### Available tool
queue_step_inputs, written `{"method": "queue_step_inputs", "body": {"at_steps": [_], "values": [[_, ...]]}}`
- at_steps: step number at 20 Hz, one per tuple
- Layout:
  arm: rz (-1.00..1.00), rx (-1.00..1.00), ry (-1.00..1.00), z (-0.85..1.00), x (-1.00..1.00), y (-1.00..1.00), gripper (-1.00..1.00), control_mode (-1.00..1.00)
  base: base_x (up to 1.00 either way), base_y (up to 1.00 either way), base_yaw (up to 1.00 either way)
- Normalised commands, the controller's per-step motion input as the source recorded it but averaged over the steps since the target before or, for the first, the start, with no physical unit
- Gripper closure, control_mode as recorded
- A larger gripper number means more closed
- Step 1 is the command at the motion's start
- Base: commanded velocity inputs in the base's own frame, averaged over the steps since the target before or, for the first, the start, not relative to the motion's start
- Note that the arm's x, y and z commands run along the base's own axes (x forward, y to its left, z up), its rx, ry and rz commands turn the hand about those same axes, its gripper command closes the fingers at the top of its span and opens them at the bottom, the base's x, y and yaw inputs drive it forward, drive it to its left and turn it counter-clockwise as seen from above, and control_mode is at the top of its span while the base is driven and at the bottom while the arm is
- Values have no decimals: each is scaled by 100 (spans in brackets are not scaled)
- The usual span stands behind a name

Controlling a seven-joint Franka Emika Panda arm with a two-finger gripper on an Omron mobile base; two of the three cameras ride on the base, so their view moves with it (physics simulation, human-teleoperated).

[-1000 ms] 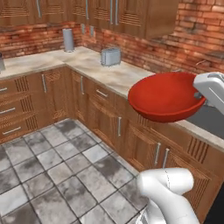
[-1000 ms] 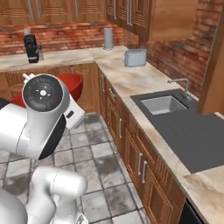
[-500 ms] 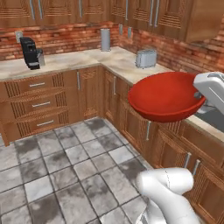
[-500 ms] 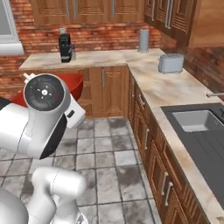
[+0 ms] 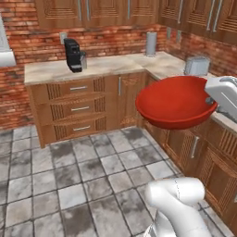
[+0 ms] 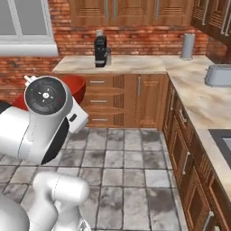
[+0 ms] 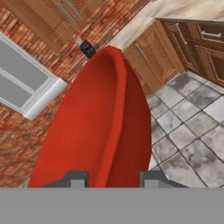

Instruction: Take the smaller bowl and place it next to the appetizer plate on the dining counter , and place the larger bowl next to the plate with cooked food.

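The larger bowl (image 5: 176, 102), wide and glossy red, hangs in the air above the tiled floor, level and open side up. My gripper (image 7: 113, 179) is shut on its rim, with one fingertip inside the wall and one outside. In the hand view the larger bowl (image 7: 96, 131) runs away from the fingertips (image 7: 76, 178). In the right base view part of the larger bowl (image 6: 76, 88) peeks out behind my arm. The smaller bowl, the appetizer plate, the plate with cooked food and the dining counter are out of view.
An L-shaped stone counter (image 5: 111, 65) on wooden cabinets runs along the brick wall. On it stand a black coffee machine (image 5: 73, 54), a grey canister (image 5: 151, 44) and a toaster (image 5: 196, 65). A window (image 6: 27, 22) is at the left. Tiled floor (image 5: 69, 176) lies open ahead.
The whole scene has slid to the right in both base views, so the cameras have turned left with the base. The red bowl stays held in the same place before the cameras.
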Motion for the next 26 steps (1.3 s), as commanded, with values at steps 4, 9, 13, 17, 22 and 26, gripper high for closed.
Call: {"method": "queue_step_inputs", "body": {"at_steps": [4, 9, 13, 17, 22, 26], "values": [[0, 0, 0, 0, 0, 0, 100, 100, 66, 61, 29], [0, 0, 0, 0, 0, 0, 100, 100, 68, 55, 38], [0, 0, 0, 0, 0, 0, 100, 100, 63, 53, 43], [0, 0, 0, 0, 0, 0, 100, 100, 65, 52, 47], [0, 0, 0, 0, 0, 0, 100, 100, 59, 52, 53], [0, 0, 0, 0, 0, 0, 100, 100, 39, 54, 53]]}}
